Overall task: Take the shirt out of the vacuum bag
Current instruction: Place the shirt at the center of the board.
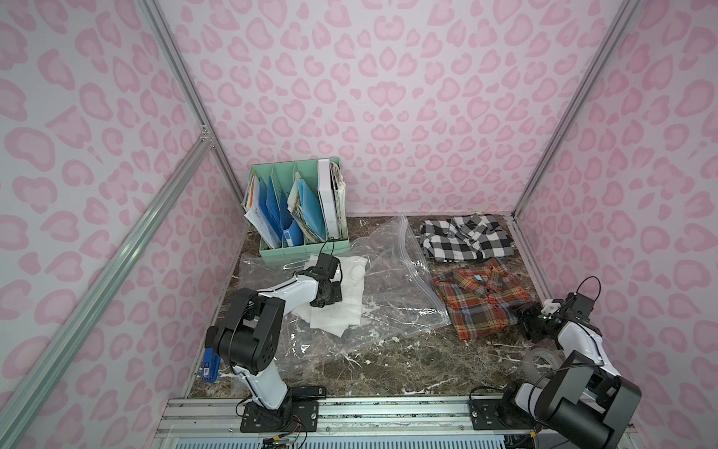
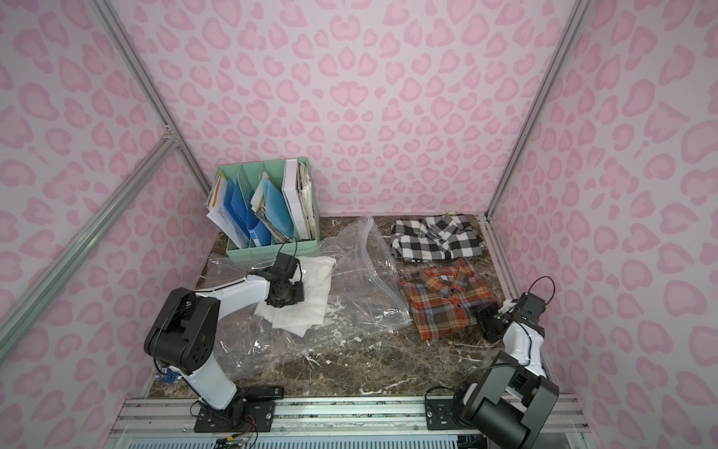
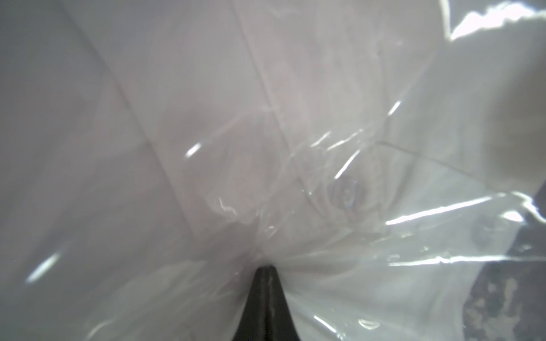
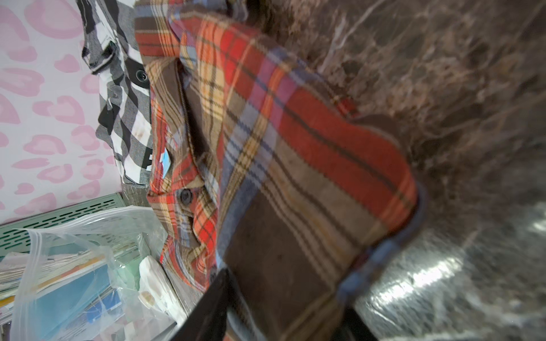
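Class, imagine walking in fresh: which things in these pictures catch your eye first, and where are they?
Pink spotted walls surround everything. Mid-table sprawls a clear bag holding a white shirt, its plastic pinched by the left end effector. To its right lie an orange plaid shirt, nearer, and a black-and-white checked shirt at the back.

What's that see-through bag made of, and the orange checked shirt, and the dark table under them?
The vacuum bag looks like thin clear plastic film: glossy, crinkled, with bright glare streaks. The orange plaid shirt seems soft woven flannel, matte and fuzzy. The table looks like polished brown marble with white veins, possibly a printed imitation.
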